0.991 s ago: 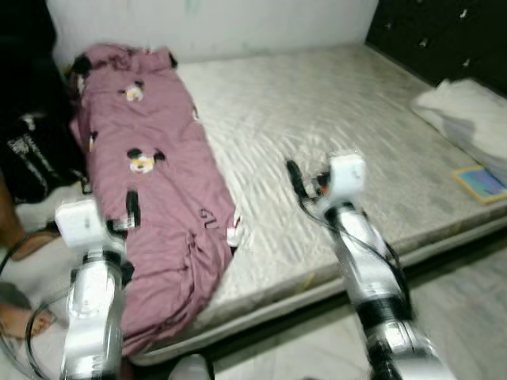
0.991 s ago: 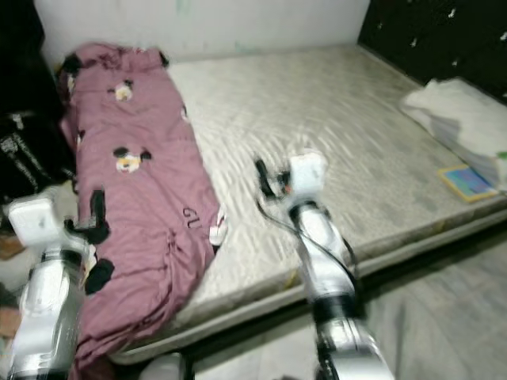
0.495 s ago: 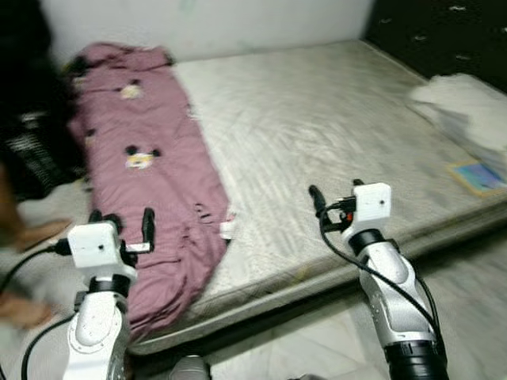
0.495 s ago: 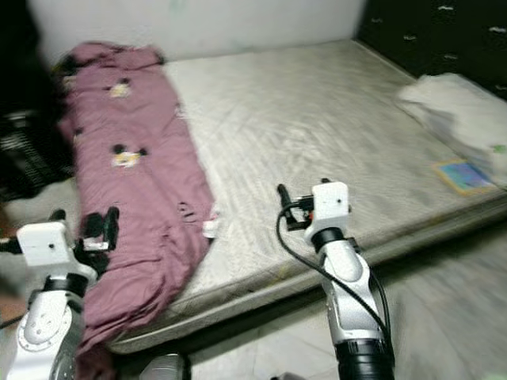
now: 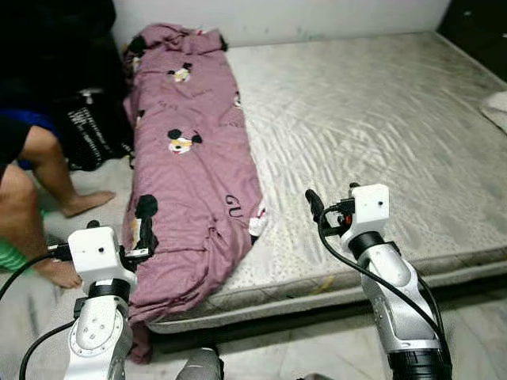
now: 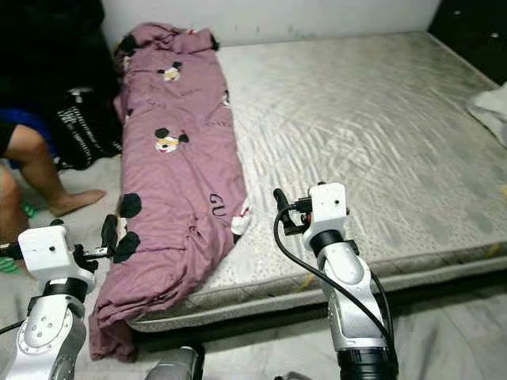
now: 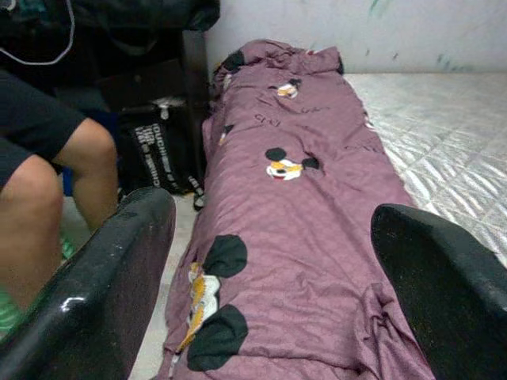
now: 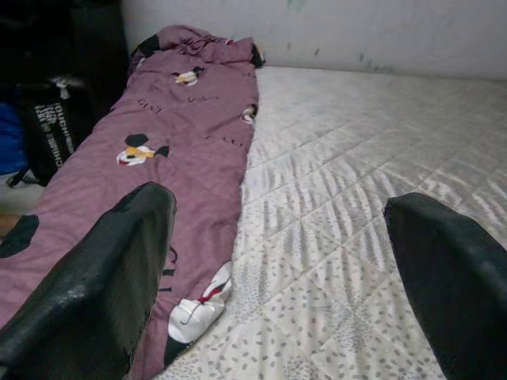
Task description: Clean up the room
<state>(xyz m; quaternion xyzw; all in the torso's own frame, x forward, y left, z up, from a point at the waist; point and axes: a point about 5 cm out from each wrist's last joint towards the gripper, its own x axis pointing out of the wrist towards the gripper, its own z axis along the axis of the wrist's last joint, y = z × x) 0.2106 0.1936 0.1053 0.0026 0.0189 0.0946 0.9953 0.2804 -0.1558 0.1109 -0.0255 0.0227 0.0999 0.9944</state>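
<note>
I see a bare grey quilted mattress [image 5: 372, 119] lying low on the floor [image 5: 475, 317], its far edge against a pale wall [image 5: 333, 16]. A mauve bedsheet printed with cartoon mice [image 5: 194, 166] lies in a long bundle along the mattress's left side, running from the wall end to the near edge, where its crumpled end hangs over the mattress corner toward the floor.

I hold the left tool [image 7: 269, 261] raised in front of the near end of the bedsheet. In the left wrist view its two black fingers [image 7: 103, 293] are spread wide apart with nothing between them, and the bedsheet runs away ahead between them.

I hold the right tool [image 8: 277, 261] over the near edge of the mattress, just right of the bedsheet's edge. Its fingers [image 8: 95, 285] are also spread wide and hold nothing; in the right wrist view the sheet's edge and the bare quilting lie ahead.

To the left of the bed a person sits; I see a bent leg [image 5: 47, 166] and a bare foot [image 5: 83, 203]. A black bag with white lettering [image 5: 95, 127] stands between the leg and the bedsheet. A white cloth [image 6: 493, 107] lies at the mattress's right edge.
</note>
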